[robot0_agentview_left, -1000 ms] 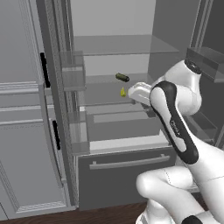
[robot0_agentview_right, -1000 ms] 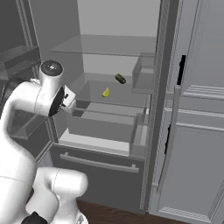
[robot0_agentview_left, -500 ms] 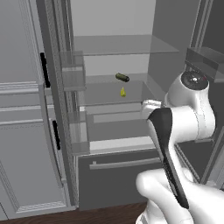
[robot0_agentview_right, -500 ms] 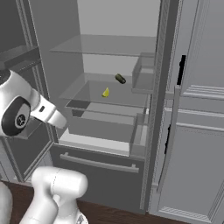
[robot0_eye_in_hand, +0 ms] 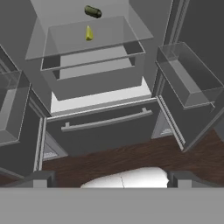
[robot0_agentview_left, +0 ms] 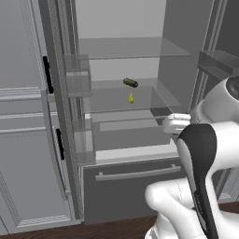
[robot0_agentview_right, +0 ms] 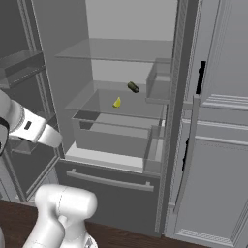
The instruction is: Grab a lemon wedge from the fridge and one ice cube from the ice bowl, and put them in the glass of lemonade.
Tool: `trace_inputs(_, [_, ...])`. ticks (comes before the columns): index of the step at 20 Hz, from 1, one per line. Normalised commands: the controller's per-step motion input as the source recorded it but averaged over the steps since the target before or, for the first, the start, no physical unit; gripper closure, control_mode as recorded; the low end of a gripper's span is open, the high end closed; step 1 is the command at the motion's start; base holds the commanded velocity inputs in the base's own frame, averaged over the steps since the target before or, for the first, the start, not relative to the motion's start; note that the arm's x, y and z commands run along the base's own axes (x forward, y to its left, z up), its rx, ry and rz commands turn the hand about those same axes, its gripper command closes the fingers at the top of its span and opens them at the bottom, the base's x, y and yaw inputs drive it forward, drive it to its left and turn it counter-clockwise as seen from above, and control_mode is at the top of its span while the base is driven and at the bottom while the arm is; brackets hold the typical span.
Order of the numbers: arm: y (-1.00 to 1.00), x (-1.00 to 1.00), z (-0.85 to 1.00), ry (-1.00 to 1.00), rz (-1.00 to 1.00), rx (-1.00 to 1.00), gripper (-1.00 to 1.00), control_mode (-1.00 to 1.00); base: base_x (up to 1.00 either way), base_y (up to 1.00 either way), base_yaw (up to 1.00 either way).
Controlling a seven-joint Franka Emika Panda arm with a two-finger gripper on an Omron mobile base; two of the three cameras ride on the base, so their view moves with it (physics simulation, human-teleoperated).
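Observation:
The fridge [robot0_agentview_left: 173, 56] stands open with its pale interior and clear glass shelves showing. The tiny yellow lemon wedge [robot0_agentview_left: 131, 98] [robot0_agentview_right: 117, 102] [robot0_eye_in_hand: 89, 33] sits on the middle glass shelf, in front of a dark green elongated item [robot0_agentview_left: 130, 83] [robot0_eye_in_hand: 92, 12]. My gripper [robot0_eye_in_hand: 111, 180] is open, fingertips [robot0_eye_in_hand: 41, 179] wide apart with nothing between them, held back from the fridge and well short of the wedge. The hand [robot0_agentview_left: 175, 123] [robot0_agentview_right: 34, 131] hovers outside the fridge front. The ice bowl and the glass of lemonade are out of view.
A clear crisper box [robot0_eye_in_hand: 94, 65] sits under the wedge's shelf, above a dark drawer with a silver bar handle [robot0_eye_in_hand: 107, 121]. Open doors carry clear bins [robot0_eye_in_hand: 188, 74] [robot0_agentview_left: 77, 77] on both sides. Light grey panelled cabinets [robot0_agentview_left: 23, 140] [robot0_agentview_right: 223, 160] flank the fridge. Dark wood floor [robot0_eye_in_hand: 131, 157] lies below.
The arm has drawn back out of the fridge, away from the shelf with the lemon wedge. The wedge and the green item have not moved.

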Motion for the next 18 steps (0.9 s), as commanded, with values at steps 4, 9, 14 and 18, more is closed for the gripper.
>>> trace_inputs(4, [0.0, 0.01, -0.11, 0.0, 0.0, 0.0, -1.0, -1.0, 0.0, 0.0, 0.0])
trace_inputs(9, [0.0, 0.01, -0.08, -0.07, 0.0, 0.0, -1.0, -1.0, 0.0, 0.0, 0.0])
trace_inputs(14, [0.01, 0.0, -0.1, -0.04, 0.0, -0.01, -1.0, -1.0, 0.0, 0.0, 0.0])
trace_inputs(18, [0.0, 0.06, -0.05, 0.0, 0.0, -0.01, -1.0, 1.0, 0.5, 0.0, 0.0])
